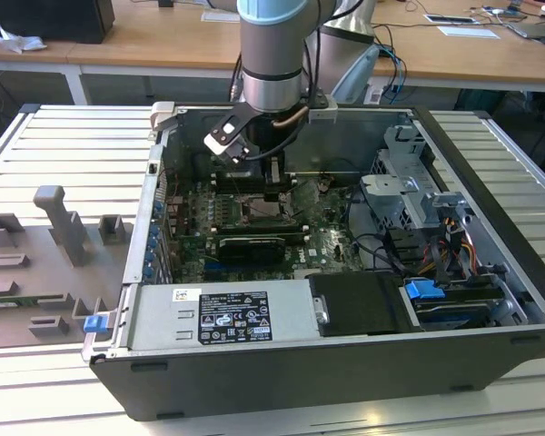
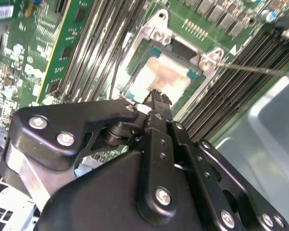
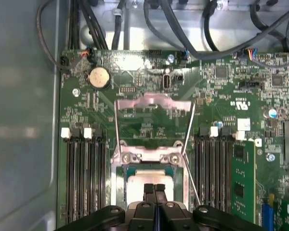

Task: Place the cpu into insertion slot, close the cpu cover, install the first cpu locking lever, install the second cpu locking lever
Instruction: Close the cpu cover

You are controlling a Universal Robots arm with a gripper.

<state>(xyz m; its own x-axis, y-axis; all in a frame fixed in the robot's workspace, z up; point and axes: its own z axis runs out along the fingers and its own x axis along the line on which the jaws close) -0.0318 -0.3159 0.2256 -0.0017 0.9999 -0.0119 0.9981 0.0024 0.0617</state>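
Worktop [image 1: 54, 145]: pale slatted surface under everything in the exterior view.
Fixtures [image 1: 59, 222]: grey blocks on the worktop at the exterior view's left, apart from the case.
Case [image 1: 282, 381]: dark computer case lying open in the middle of the worktop.
Power supply [image 1: 222, 313]: silvery labelled box along the case's near edge.
Board [image 3: 149, 127]: green, on the case floor.
Arm [image 1: 272, 54]: grey and pale blue, reaching straight down into the case over the board.
Fingers [image 3: 148, 190] [image 2: 156, 103]: black, pressed together tip to tip with nothing between them. They are directly over the cpu; whether they touch it cannot be told.
Cpu [image 3: 144, 178] [image 2: 164, 77]: pale square, lying flat inside the slot.
Slot [image 3: 119, 180] [image 2: 139, 57]: silvery-rimmed square with the cpu in it.
Memory slots [image 3: 84, 178]: long black rows flanking the slot on both sides.
Cover [image 3: 154, 102]: silvery frame swung open off the slot, with the board visible through its cut-out.
Levers [image 3: 116, 130]: thin wire rods, one along the slot's side, the other sticking up from the slot's corner away from the cover, not latched down.
Drive cage [image 1: 409, 182]: grey metal, inside the case at the exterior view's right.
Cables [image 1: 454, 245]: coloured wires just beside the cage.
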